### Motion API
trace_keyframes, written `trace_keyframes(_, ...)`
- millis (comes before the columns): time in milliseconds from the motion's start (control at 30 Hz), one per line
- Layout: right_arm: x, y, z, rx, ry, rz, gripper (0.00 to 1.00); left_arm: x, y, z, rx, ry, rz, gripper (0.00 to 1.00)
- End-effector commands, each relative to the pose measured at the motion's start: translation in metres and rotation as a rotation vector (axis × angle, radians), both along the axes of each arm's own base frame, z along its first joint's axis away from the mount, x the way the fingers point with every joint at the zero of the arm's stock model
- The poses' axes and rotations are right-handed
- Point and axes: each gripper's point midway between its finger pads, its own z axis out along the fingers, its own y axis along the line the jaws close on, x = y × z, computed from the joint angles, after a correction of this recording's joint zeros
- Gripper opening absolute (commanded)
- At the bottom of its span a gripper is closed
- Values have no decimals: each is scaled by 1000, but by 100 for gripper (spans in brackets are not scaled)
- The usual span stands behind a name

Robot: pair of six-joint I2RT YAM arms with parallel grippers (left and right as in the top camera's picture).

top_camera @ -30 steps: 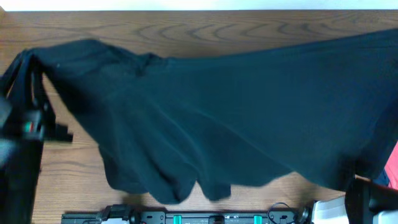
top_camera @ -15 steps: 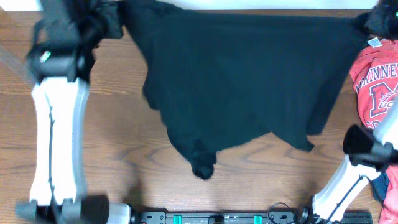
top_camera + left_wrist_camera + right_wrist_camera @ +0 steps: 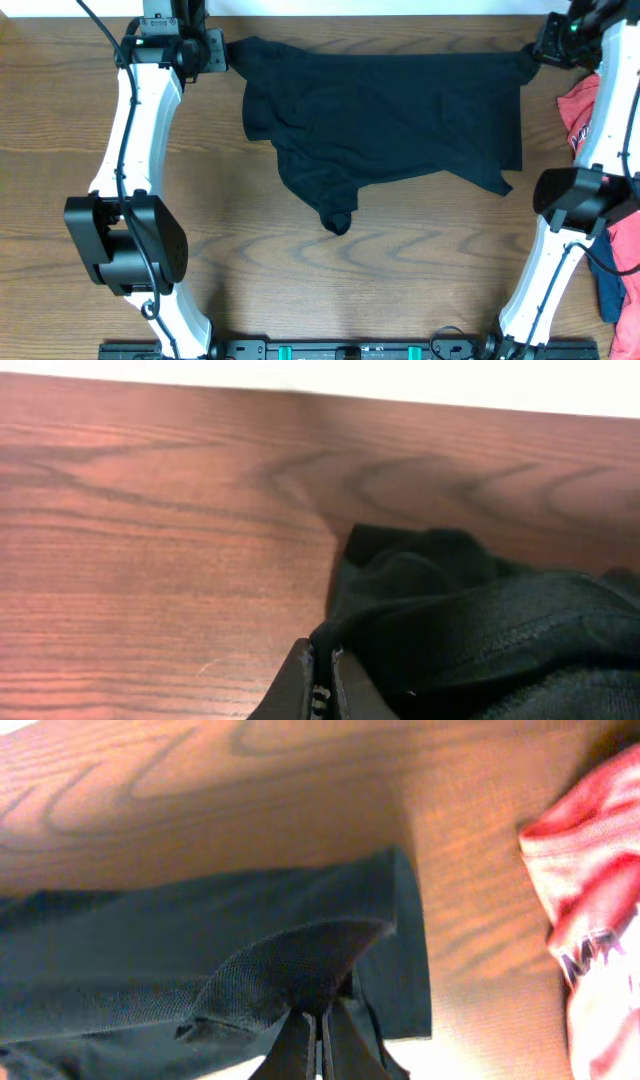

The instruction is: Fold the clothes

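**Black tee held out by two corners at the far edge**

The black T-shirt [image 3: 390, 110] lies along the far side of the wooden table [image 3: 300, 260]. Its top edge is drawn fairly straight between the arms, and its lower part is rumpled, with one bunched tail hanging toward the middle. The left gripper [image 3: 228, 52] is pinched tight on the shirt's left corner. The right gripper [image 3: 530, 52] is closed just as narrowly on a fold at the right corner.

To my eye, the thing to do now is keep the top edge taut and level, then draw both corners toward the near side together so the limp cloth drags flat instead of heaping. If one arm moves ahead of the other, the wrinkles will probably twist in.

By my count there is one black shirt, one red T-shirt [image 3: 578, 115] at the right edge, what looks like one dark blue garment [image 3: 603, 268] below it, and two arms
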Motion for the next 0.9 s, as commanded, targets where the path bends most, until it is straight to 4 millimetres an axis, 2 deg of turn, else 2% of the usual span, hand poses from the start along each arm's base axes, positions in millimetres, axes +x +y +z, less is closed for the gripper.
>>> trace_keyframes(0, 13, -4, -10, -51, -13, 11, 1, 4, 13, 9, 7, -32, 45, 6)
trace_keyframes(100, 31, -7, -7, -70, -83, 22, 1, 10, 13, 13, 7, -62, 44, 6)
trace_keyframes(200, 51, -11, 5, -91, -178, 22, 1, 16, 11, 16, 7, -90, 40, 6)
trace_keyframes(333, 57, -11, 17, -97, -225, 14, 1, 11, 0, 16, 9, -72, 20, 6)
trace_keyframes(433, 59, -9, 37, -117, -277, 18, 1, 5, -5, 33, 14, -97, 15, 6)
trace_keyframes(533, 53, -5, 67, -162, -328, 13, 1, -4, -11, 68, 12, -168, 5, 6)
trace_keyframes(667, 35, 3, 111, -217, -393, 9, 1, -30, -21, 128, 35, -284, -39, 6)
trace_keyframes(867, -5, 25, 174, -274, -481, 33, 1, -98, -19, 222, 154, -466, -29, 6)
